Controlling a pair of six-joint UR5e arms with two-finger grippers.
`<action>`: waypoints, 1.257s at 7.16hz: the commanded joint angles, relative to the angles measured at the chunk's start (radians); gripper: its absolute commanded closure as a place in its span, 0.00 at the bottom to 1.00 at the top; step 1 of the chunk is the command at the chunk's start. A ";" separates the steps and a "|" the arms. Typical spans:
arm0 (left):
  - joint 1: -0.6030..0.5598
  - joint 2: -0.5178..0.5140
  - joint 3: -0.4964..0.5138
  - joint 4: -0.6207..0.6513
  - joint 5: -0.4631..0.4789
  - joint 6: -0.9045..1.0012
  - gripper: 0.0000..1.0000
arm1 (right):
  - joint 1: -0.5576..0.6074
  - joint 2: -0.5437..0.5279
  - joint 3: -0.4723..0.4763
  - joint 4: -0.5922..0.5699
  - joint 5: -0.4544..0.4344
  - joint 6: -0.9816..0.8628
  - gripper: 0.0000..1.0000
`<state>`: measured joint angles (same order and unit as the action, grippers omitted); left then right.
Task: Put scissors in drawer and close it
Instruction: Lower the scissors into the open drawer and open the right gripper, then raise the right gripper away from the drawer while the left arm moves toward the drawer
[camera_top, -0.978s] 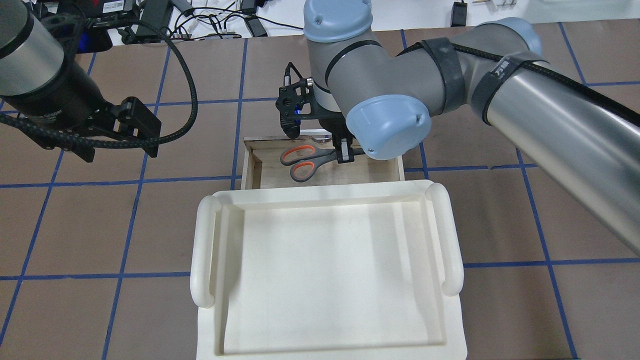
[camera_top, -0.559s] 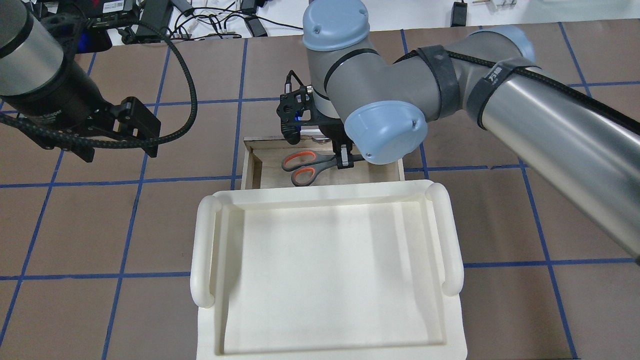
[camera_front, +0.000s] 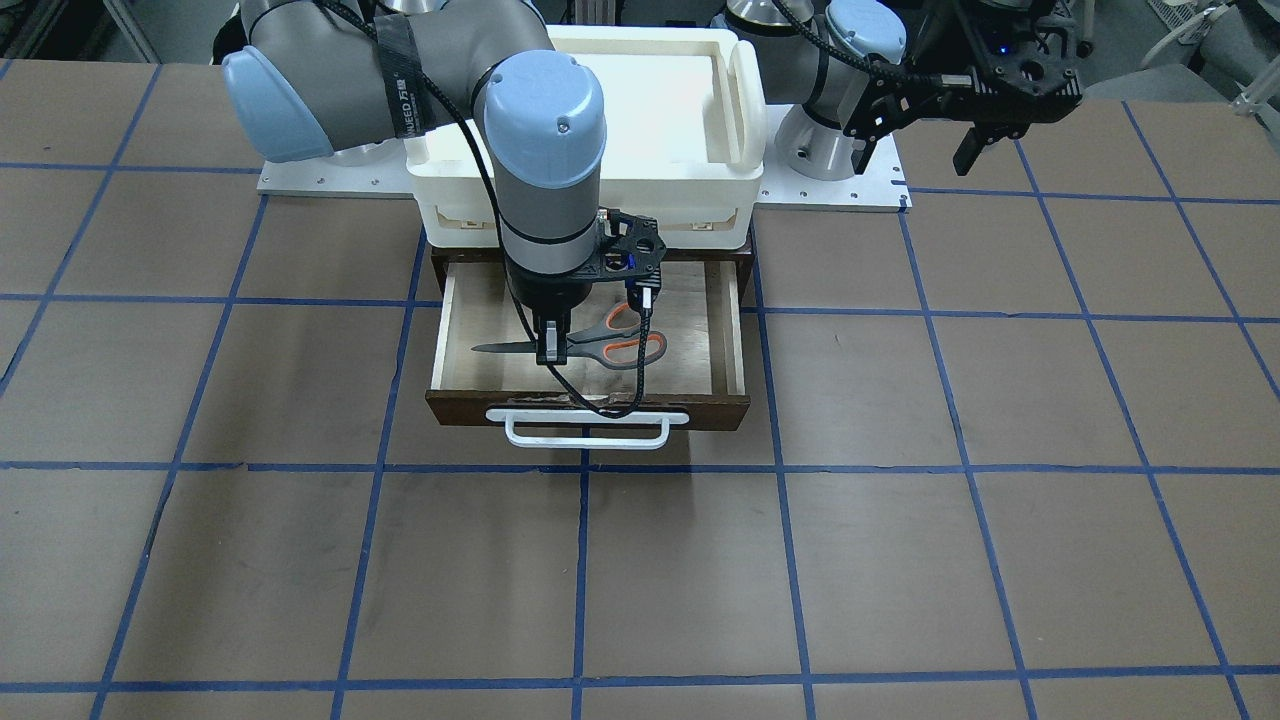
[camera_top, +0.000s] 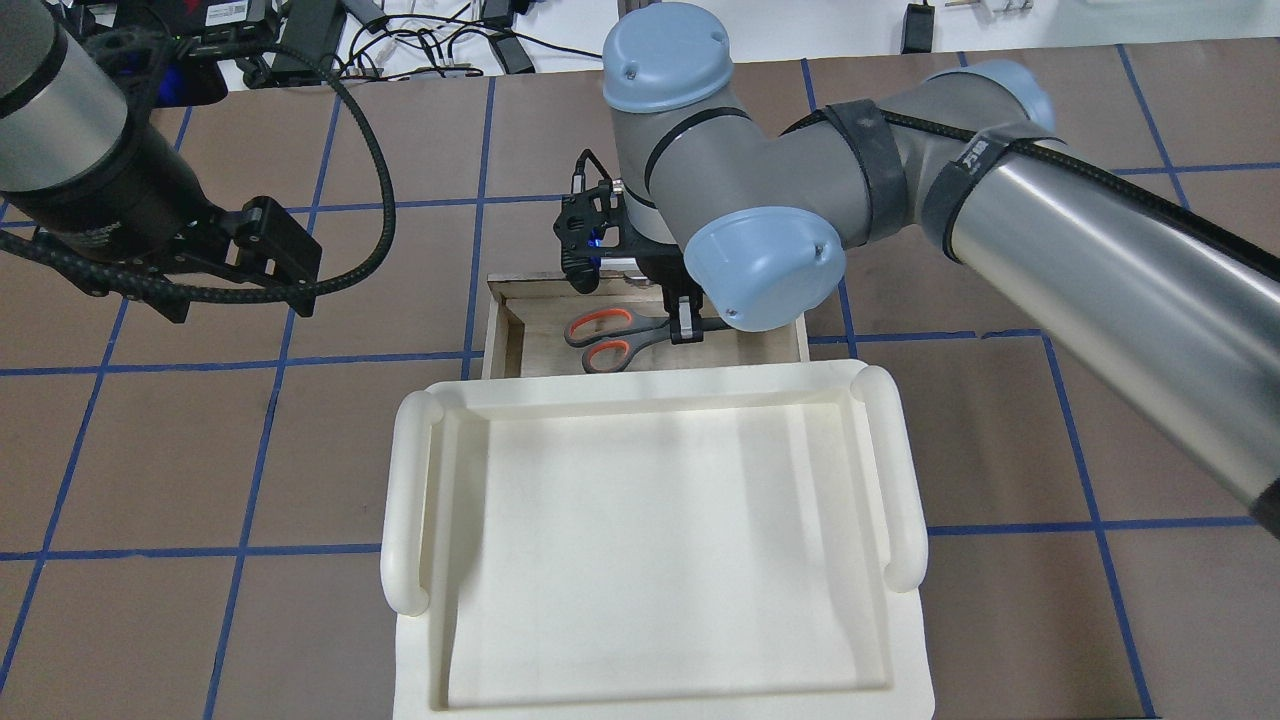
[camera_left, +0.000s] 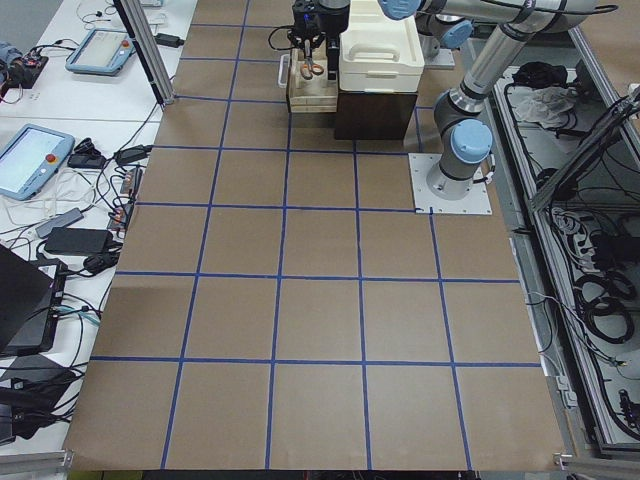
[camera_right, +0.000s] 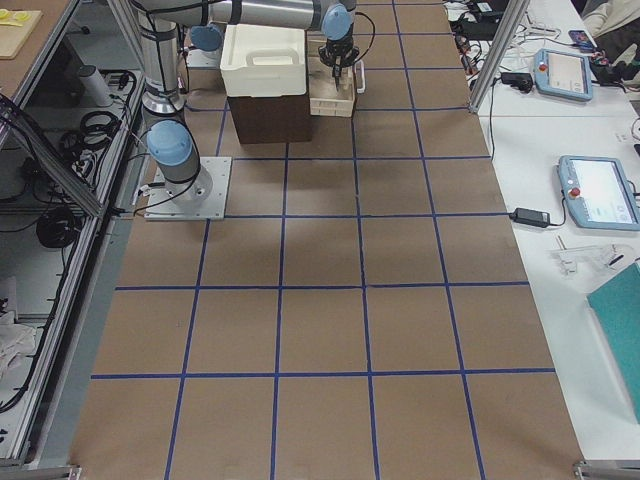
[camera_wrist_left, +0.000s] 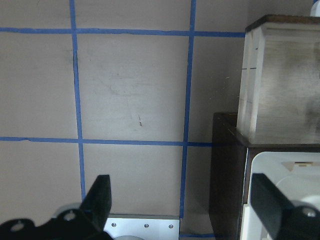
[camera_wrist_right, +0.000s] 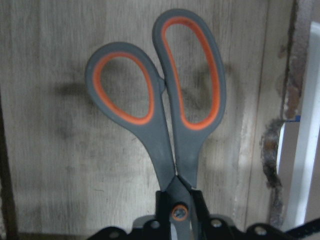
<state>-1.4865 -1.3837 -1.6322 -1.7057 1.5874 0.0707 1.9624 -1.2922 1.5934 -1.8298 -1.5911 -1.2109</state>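
Observation:
The scissors (camera_front: 620, 348), grey handles lined orange, hang low inside the open wooden drawer (camera_front: 590, 405). My right gripper (camera_front: 550, 352) is shut on them at the pivot. In the right wrist view the scissors (camera_wrist_right: 167, 155) point handles-up over the pale drawer floor, with a finger on each side of the pivot. The overhead view shows the scissors (camera_top: 605, 340) and the right gripper (camera_top: 685, 325) in the drawer (camera_top: 500, 330). My left gripper (camera_top: 290, 262) is open and empty, off to the left above the table; its fingers (camera_wrist_left: 100, 195) stand wide apart.
A cream-white plastic tray (camera_top: 410, 500) sits on the dark cabinet (camera_wrist_left: 227, 170) above the drawer. The drawer's white bar handle (camera_front: 585, 430) faces the far side of the table. Brown table with a blue tape grid all around.
My right gripper has lowered the scissors deeper into the drawer and shifted them slightly toward the tray. The left arm has not moved.

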 joint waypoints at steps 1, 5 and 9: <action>0.000 0.000 -0.001 0.001 0.000 0.001 0.00 | 0.001 -0.001 0.000 -0.002 0.005 0.002 0.18; 0.000 -0.006 -0.003 0.006 -0.001 -0.011 0.00 | -0.033 -0.062 -0.020 -0.014 0.039 0.242 0.01; -0.009 -0.099 0.035 0.102 -0.020 -0.078 0.00 | -0.141 -0.105 -0.044 -0.005 0.034 0.800 0.00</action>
<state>-1.4902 -1.4445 -1.6115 -1.6480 1.5761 0.0024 1.8525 -1.3808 1.5506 -1.8385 -1.5542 -0.5768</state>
